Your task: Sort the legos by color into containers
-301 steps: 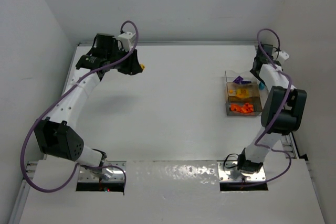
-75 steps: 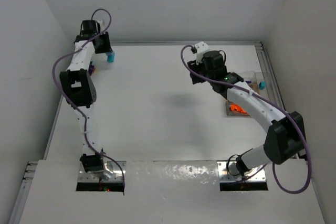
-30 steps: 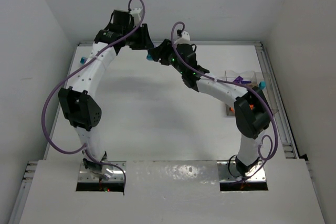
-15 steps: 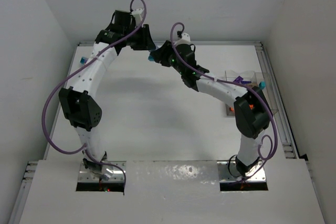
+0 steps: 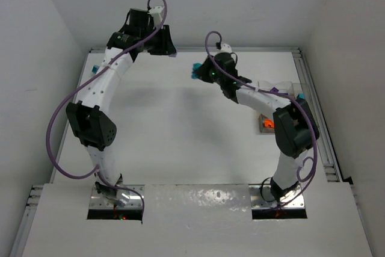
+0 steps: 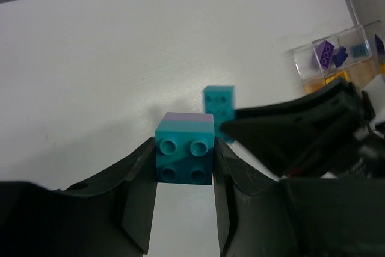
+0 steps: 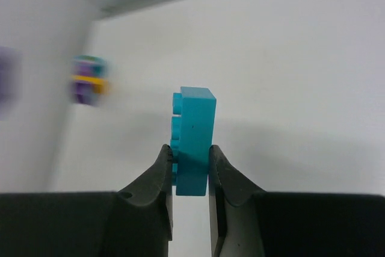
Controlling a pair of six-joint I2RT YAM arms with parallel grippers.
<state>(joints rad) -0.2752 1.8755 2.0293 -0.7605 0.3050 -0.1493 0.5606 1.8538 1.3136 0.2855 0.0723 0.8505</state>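
the containers (image 6: 302, 64) sit at the counter's (image 5: 180, 136) right side, partly behind the right arm. from the left wrist view, one bin holds purple bricks (image 6: 326, 53), the bin beside it a teal piece (image 6: 360, 50), and a nearer bin shows yellow (image 6: 334, 79). from above, orange bricks (image 5: 269, 123) lie in the nearest bin.

the left end effector (image 6: 184, 170) pinches a teal-and-purple brick (image 6: 184, 148), studs toward the camera, held above the counter's far side. the right end effector (image 7: 191, 167) pinches a teal brick (image 7: 194, 130) on edge, also off the counter and well apart from the bins. a blurred stack (image 7: 89, 80) of teal, yellow and purple sits by the counter's left edge.
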